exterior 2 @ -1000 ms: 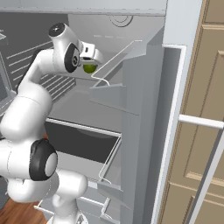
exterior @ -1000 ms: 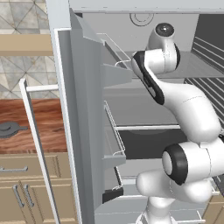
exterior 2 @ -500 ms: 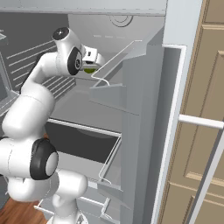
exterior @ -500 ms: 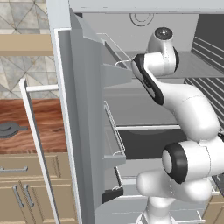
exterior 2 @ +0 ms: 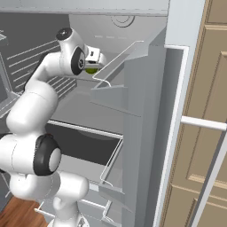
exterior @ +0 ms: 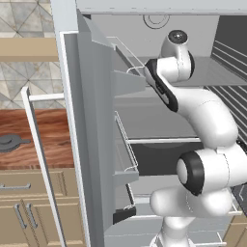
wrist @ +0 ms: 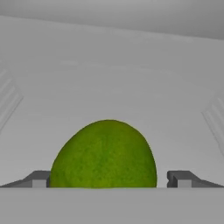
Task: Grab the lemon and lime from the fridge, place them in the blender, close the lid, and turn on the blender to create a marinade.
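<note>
Inside the open fridge (exterior: 91, 144), the lime (wrist: 104, 155) sits on an upper shelf, dead ahead of the claw (wrist: 109, 178) and between its fingers (wrist: 40, 178), which stand wide with a gap only on the right. The fruit is round, so no axis matters. Compared with a second ago, the hand has pushed further in towards it.
</note>
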You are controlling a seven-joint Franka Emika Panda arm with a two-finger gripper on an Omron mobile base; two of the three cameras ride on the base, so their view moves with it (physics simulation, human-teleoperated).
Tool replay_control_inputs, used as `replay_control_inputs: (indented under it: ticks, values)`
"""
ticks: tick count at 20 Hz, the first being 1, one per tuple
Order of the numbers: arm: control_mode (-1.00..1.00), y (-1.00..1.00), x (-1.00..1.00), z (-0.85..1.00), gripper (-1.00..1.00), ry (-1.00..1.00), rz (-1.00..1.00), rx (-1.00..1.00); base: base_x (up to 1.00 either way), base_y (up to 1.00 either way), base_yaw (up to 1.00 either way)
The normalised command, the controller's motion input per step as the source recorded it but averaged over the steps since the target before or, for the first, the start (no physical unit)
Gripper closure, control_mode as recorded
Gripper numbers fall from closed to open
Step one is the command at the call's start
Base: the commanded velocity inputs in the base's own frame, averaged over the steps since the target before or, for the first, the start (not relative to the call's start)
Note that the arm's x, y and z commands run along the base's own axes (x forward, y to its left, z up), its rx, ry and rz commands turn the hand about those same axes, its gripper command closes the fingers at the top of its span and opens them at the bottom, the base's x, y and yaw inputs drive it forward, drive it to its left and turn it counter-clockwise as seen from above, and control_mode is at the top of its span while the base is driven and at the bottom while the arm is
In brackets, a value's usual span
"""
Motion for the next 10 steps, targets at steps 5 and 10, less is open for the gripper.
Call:
replay_control_inputs:
  ticks: [5, 10]
  values:
    - [-1.0, 0.0, 0.0, -0.25, 1.0, 0.0, 0.0, 0.0, 0.0, 0.0, 0.0]
    - [-1.0, 0.0, -0.28, -0.08, 1.0, -0.06, 0.04, 0.0, 0.0, 0.0, 0.0]
